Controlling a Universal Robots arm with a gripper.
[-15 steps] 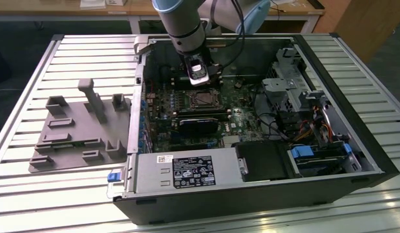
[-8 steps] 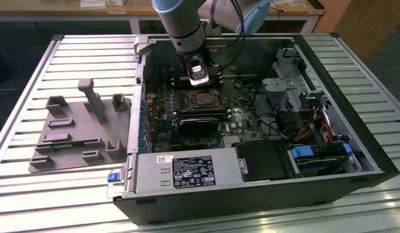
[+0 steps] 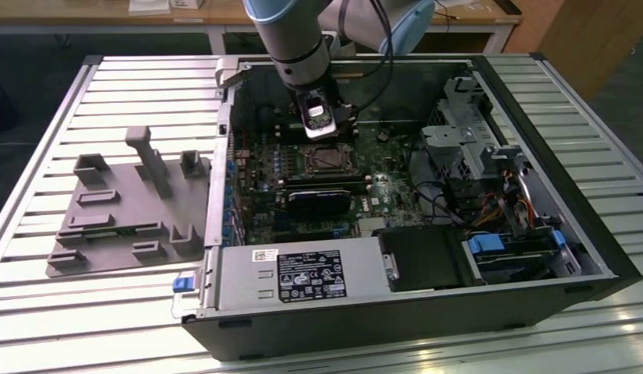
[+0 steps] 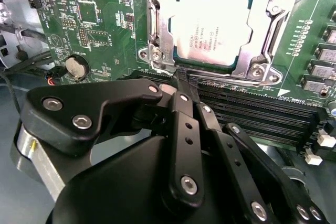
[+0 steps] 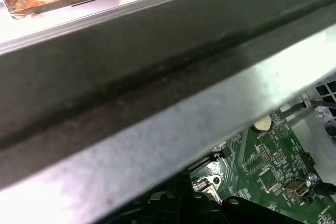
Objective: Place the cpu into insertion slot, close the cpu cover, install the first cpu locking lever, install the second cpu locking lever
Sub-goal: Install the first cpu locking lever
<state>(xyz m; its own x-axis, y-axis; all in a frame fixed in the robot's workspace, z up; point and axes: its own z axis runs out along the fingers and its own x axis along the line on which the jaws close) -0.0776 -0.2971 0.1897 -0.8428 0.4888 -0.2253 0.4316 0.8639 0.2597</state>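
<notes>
1. The cpu (image 4: 212, 22) lies flat in the insertion slot (image 3: 327, 160) with its silver top up. The cpu cover (image 4: 242, 62) appears to be down over the chip's edges, framing it through the window.
2. Judging from that, placing and covering are done and the locking levers are the step in hand. Thin metal levers run along two sides of the cover, but I cannot tell whether either is latched.
3. The gripper (image 4: 181, 80) hangs just beside the cover's edge that faces the memory slots (image 4: 252, 111). Its fingers are pressed together and pinch nothing I can make out.
4. Lever work here calls for a short, controlled push with the closed tip, kept off the chip's top.
5. Room is tight. The memory slots sit just beside the cover, under the fingers. A coin cell (image 4: 76, 67) stands farther out on the motherboard (image 4: 105, 19). In the first wrist view, the case wall (image 5: 157, 77) passes close by.
</notes>
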